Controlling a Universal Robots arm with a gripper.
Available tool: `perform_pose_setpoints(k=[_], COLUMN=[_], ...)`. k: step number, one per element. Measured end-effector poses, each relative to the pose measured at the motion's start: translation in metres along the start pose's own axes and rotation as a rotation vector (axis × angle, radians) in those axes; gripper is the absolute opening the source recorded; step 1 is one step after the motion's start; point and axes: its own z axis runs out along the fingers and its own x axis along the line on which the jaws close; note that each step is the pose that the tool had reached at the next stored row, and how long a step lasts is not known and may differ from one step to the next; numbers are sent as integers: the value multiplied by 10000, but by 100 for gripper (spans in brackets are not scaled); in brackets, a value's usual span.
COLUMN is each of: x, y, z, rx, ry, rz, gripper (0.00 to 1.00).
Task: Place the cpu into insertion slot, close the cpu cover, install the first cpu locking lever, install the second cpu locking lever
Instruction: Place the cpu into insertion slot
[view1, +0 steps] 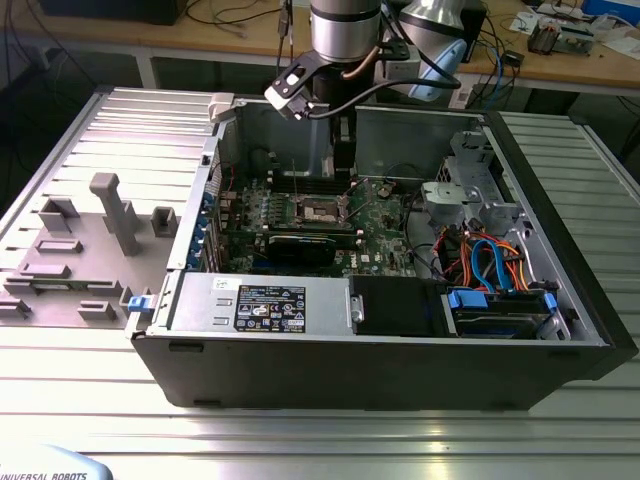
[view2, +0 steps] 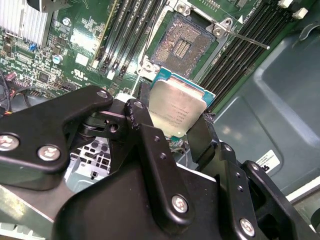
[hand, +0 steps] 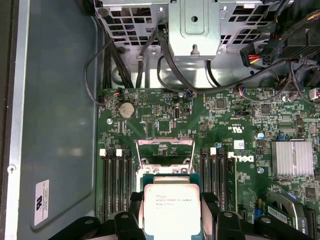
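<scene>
Silver-topped cpu (view2: 177, 106) sits pinched by its edges in the pincer (view2: 175, 114), held over the board (view2: 75, 45) near the open slot (view2: 184, 44), whose cover (hand: 165, 142) stands swung up. Best, I judge, to square it with the slot's rim and lower it level, never dragging it sideways. Arm (view1: 345, 30) reaches straight down into the case (view1: 350, 375).

A ribbed grey metal table (view1: 320, 440) carries an open black computer case (view1: 380, 375), lying on its side with its insides facing up. Towards the exterior view's left, several grey blocks and brackets (view1: 115, 210) stand on the table, just beside the case.
</scene>
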Motion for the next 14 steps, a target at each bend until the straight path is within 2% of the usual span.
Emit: perform_pose_setpoints(k=[14], x=[-1], y=[-3], z=[36], rx=[0], ry=[0], rz=[0], gripper=[54])
